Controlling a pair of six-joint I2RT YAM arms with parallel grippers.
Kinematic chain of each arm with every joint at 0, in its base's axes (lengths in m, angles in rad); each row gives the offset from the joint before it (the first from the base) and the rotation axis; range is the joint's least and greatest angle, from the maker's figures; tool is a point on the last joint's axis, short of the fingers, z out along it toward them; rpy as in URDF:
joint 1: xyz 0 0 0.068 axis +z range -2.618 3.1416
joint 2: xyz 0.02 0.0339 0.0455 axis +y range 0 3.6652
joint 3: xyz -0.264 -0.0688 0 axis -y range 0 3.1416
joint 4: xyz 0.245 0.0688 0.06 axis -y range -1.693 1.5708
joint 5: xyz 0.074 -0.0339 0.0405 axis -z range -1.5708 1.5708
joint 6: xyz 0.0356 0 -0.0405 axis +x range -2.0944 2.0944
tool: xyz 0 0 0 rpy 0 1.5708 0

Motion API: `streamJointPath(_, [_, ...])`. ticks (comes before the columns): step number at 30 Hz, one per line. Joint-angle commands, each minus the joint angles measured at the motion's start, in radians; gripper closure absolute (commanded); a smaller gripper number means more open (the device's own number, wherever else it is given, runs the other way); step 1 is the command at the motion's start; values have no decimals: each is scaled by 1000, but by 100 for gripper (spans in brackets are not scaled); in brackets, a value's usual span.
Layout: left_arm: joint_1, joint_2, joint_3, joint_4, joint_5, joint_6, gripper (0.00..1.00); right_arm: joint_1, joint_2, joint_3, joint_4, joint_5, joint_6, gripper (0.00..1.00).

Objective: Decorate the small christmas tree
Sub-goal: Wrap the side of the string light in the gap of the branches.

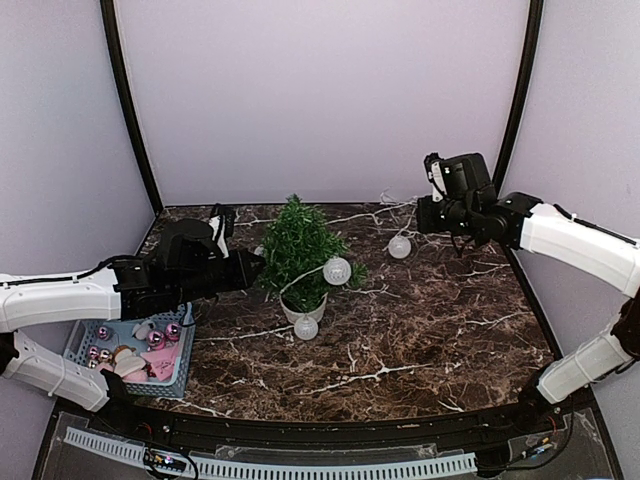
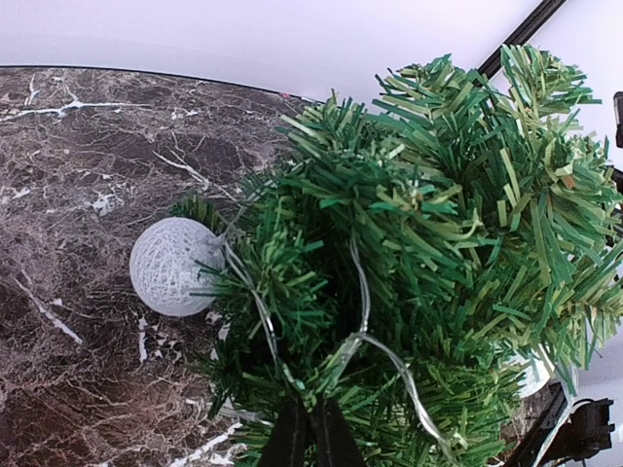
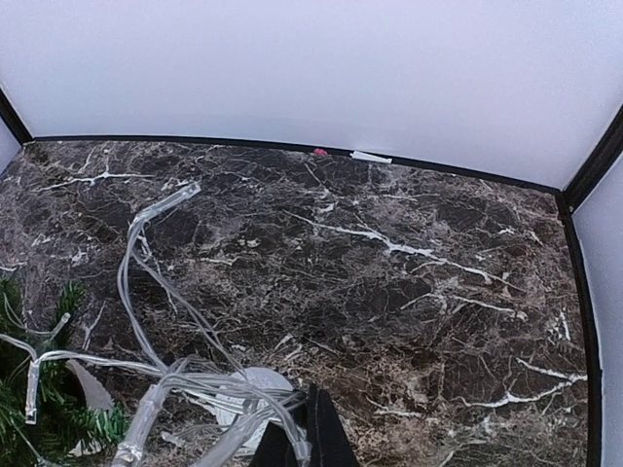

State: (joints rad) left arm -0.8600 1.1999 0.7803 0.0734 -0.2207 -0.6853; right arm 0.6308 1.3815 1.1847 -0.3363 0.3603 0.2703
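Left wrist: left fingers (image 2: 290, 440) pinched shut on light string (image 2: 362, 292); right fingers (image 3: 327, 434) likewise.

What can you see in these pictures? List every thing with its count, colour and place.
small christmas tree: one, dark green, in a white pot, table centre.
light string: one, clear wire, running from the tree toward the far right.
woven balls: four visible, white, on the string; three by the tree, one to its right.
basket: one, light blue, near left corner.
baubles: several, shiny pink, in the basket.
table: one, dark brown marble with white veins.
left fingers: black, shut on the light string at the tree.
right fingers: black, shut on the light string, far right.
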Motion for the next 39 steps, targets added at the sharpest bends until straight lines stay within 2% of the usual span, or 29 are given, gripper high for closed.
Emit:
streamJointPath(1, [10, -32, -17, -11, -8, 4, 100, -29, -31, -21, 13, 20, 26, 100])
streamJointPath(23, [18, -54, -15, -25, -10, 20, 100, -106, -61, -71, -9, 25, 89, 100])
streamJointPath(26, [18, -48, -12, -9, 10, 38, 100, -105, -74, -86, 8, -36, 72, 100])
streamJointPath(29, [18, -39, 2, 1, 35, 58, 98, -104, -85, -112, 25, -207, 7, 100])
streamJointPath(33, [18, -36, 35, -15, 55, 111, 74, -87, -88, -135, -15, -464, -60, 100])
streamJointPath(34, [18, -38, 43, -25, 49, 121, 70, -80, -90, -140, -32, -496, -66, 100])
streamJointPath(39, [18, -118, 89, -149, -33, 178, 40, -58, -114, -123, -158, -606, -80, 100])
